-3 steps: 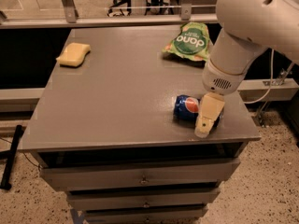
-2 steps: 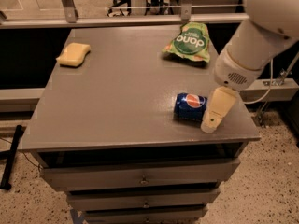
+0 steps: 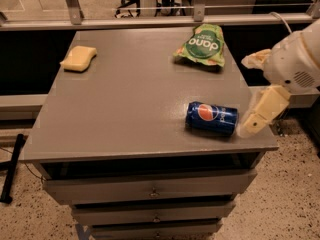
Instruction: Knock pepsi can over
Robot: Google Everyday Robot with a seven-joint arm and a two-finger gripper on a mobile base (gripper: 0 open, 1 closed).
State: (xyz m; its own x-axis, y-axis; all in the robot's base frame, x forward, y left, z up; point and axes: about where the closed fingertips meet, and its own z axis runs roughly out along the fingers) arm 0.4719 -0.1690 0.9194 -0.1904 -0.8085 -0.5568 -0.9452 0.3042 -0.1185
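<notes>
The hand (image 3: 261,113) has drawn right, just beside the toppled pepsi can (image 3: 212,117); its grip is wide open.

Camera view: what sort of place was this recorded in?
Probably an office or lab workspace: a grey drawer cabinet, speckled hard floor, and what look like office chair bases behind the rail. The claw hangs at the cabinet's right front edge, beside the pepsi can lying on its side.

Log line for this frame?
pepsi can: on its side, table front-right | claw: beside can's right end, at table edge | status: knocked over
</notes>
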